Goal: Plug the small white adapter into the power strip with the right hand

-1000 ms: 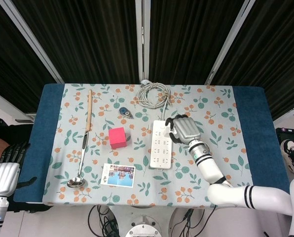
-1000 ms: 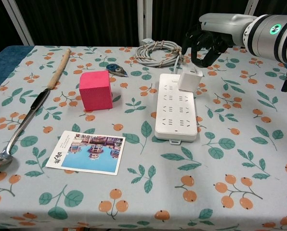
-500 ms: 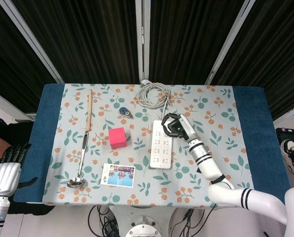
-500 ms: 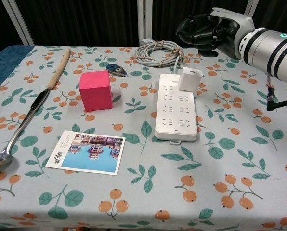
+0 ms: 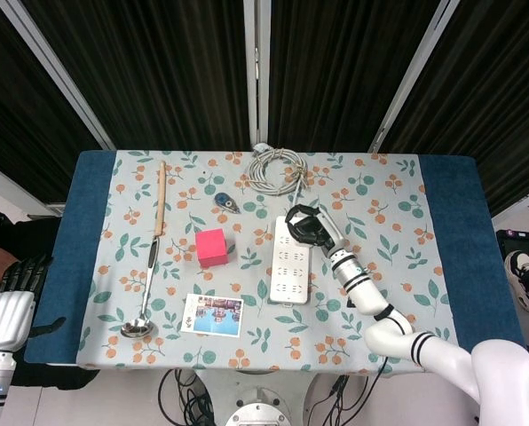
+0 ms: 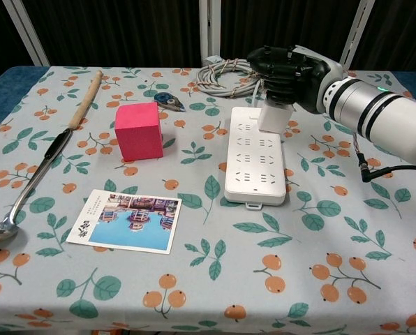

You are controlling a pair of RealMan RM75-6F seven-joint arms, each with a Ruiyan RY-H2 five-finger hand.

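While your right hand point(image 6: 286, 70) sits over the far end of the power strip point(image 6: 256, 157), its dark fingers point(image 6: 274, 85) curl down onto the top of the small white adapter point(image 6: 273, 118); whether they pinch it or only press on it, you cannot tell. That adapter stands upright on the strip's far sockets, at 3 o'clock from the pink cube point(image 6: 139, 130). Your left hand point(image 5: 7, 306) hangs off the bench point(image 5: 442, 213) at 8 o'clock, fingers loosely apart, holding nothing.
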